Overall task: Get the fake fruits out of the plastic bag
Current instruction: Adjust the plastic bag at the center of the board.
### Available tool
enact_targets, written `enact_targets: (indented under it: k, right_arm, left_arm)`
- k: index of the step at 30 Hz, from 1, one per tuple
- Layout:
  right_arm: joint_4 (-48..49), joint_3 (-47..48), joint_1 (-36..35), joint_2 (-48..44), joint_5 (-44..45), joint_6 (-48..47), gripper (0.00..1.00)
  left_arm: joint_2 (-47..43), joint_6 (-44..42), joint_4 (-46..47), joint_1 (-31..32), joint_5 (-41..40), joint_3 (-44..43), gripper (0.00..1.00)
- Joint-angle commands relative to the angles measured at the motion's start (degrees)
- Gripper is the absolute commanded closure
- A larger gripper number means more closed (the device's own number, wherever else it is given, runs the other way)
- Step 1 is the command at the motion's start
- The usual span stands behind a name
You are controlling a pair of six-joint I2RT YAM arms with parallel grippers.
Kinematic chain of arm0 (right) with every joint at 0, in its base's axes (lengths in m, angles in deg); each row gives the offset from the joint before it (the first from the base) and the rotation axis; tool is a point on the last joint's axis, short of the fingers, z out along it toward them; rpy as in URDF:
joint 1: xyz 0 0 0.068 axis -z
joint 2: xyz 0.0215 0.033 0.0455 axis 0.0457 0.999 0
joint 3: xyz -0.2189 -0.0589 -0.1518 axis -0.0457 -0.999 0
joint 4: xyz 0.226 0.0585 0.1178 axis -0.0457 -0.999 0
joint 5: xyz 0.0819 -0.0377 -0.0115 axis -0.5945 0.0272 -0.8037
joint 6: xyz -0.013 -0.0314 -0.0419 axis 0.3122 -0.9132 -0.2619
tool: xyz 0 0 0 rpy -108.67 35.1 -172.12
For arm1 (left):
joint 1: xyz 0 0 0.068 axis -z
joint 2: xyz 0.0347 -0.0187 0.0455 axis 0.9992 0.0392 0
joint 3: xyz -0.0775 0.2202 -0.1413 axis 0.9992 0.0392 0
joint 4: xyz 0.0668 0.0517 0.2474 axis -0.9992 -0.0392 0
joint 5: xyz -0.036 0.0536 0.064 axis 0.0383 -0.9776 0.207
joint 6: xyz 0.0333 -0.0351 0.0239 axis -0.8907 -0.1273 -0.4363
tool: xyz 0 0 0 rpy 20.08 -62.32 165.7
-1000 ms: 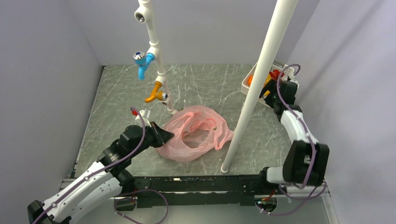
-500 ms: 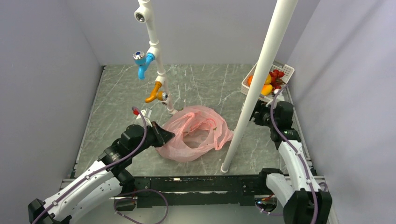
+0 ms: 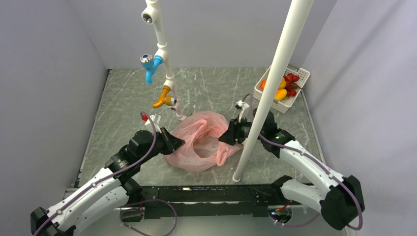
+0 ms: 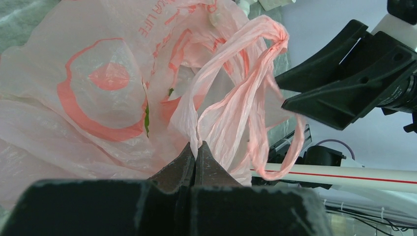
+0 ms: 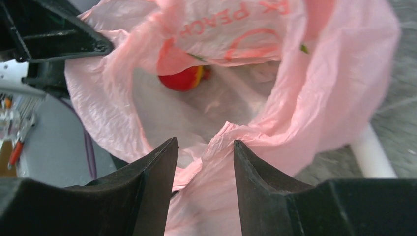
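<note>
At the plastic bag (image 3: 186, 153), left fingers (image 4: 179, 169) pinch it while right fingers (image 5: 155, 177) stand spread.

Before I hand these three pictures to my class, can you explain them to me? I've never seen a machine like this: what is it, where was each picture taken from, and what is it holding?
It is two robot arms bolted at the near edge of a grey table. The wide picture looks down from above and behind them. The other two come from a small camera on each wrist, looking past that arm's own fingers. On the table lie a pink plastic bag and, at the far right, a white basket holding fake fruits. The left end effector is shut on a twisted strip of the bag. The right end effector is open at the bag's mouth, and a red and yellow fake fruit lies inside.
</note>
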Motion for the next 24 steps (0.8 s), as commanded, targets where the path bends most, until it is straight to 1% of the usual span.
enact_targets:
  k: [1,5,7,8,11,18,20,21,24]
  right_arm:
    - [3.51,6.71,-5.99,5.78,-0.44,-2.49,0.54]
    - [3.74,11.42,-10.14,12.7,-0.76,-2.86,0.55]
    - [5.74,12.52,-11.15,15.85,-3.28,-2.13,0.53]
    - [6.31,13.03,-11.7,17.11,-3.81,-1.96,0.52]
    - [6.16,15.07,-13.61,20.71,-3.88,-2.47,0.5]
    - [4.34,18.25,-15.5,24.25,-3.33,-4.29,0.44]
    - [3.84,18.76,-15.59,24.36,-2.85,-4.92,0.4]
    - [3.77,18.94,-15.57,24.52,-2.74,-5.17,0.37]
    - [2.92,20.02,-15.65,26.85,-2.99,-6.0,0.35]
  left_arm:
    - [-0.67,0.94,1.9,-0.21,-0.96,-1.29,1.0]
    - [-1.37,0.41,-0.15,-0.2,-1.46,-2.35,1.0]
    - [-2.04,0.29,-0.52,-0.27,-1.5,-2.73,1.0]
    - [-2.43,0.17,-0.67,-0.2,-3.01,-2.9,1.0]
    - [-3.21,-0.24,-1.83,-0.22,-4.11,-3.67,1.0]
    - [-3.38,-1.09,-1.54,-0.21,-3.82,-5.27,1.0]
    - [-2.75,-1.41,-0.99,-0.26,-3.23,-5.91,1.0]
    - [-2.26,-1.65,-0.67,-0.32,-2.88,-6.27,1.0]
    - [-0.64,-2.06,1.1,-0.28,-2.16,-7.06,1.0]
